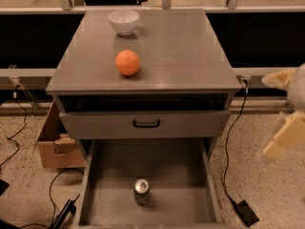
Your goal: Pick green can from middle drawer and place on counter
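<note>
The green can (141,191) stands upright on the floor of the open middle drawer (176,175), near its front centre, silver top and pull tab up. The counter (186,46) is the flat grey top of the cabinet. My gripper (285,108) is at the far right edge of the camera view, beside the cabinet and off to the right of the drawer. It is well away from the can. Its two cream fingers (284,137) are spread apart and hold nothing.
An orange ball (127,62) and a white bowl (123,21) sit on the counter's left half. A shut drawer front with a black handle (146,123) is above the open drawer. A cardboard box (55,144) stands on the floor at left. Cables and a black adapter (245,213) lie at right.
</note>
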Controlling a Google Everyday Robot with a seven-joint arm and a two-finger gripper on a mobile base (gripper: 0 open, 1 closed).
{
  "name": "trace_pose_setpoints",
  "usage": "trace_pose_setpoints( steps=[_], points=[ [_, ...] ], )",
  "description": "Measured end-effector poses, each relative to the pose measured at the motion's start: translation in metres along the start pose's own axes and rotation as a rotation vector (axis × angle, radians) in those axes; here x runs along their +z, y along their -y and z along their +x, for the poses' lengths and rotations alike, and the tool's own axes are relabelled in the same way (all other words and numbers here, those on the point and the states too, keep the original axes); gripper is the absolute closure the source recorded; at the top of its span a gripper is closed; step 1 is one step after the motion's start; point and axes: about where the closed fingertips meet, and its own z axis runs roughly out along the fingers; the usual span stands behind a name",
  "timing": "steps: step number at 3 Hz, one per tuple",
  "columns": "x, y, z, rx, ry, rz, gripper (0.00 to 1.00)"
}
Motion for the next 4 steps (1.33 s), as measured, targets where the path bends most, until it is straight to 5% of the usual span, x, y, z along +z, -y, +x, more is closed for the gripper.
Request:
trace_pose_setpoints(
  steps=[1, 3, 4],
  points=[
    [0.058, -0.033, 0.035, 0.056, 0.152, -0.028, 0.00],
    [0.167, -0.061, 0.064, 0.106, 0.411, -0.030, 0.00],
    [0.173, -0.057, 0.060, 0.093, 0.422, -0.032, 0.00]
  ],
)
